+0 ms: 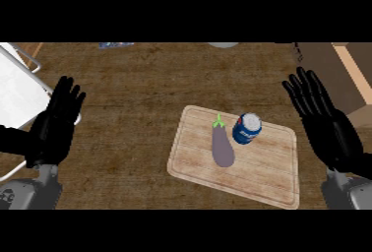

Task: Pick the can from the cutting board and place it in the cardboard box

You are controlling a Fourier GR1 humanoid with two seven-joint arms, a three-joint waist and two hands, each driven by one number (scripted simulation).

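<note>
A blue can (247, 128) with a silver top stands on the wooden cutting board (269, 172), near its far edge. A purple eggplant (222, 145) with a green stem lies just left of the can on the same board. The cardboard box (350, 78) shows at the far right, partly cut off by the view's edge. My right hand (327, 128) rests open to the right of the board, fingers straight and pointing away, apart from the can. My left hand (56, 123) rests open at the left, far from the board.
A white rack-like object (18, 93) lies at the left edge, partly under my left hand. Small objects (116, 45) and a grey round thing (223, 45) sit at the far edge. Brown countertop (131, 98) lies between the hands.
</note>
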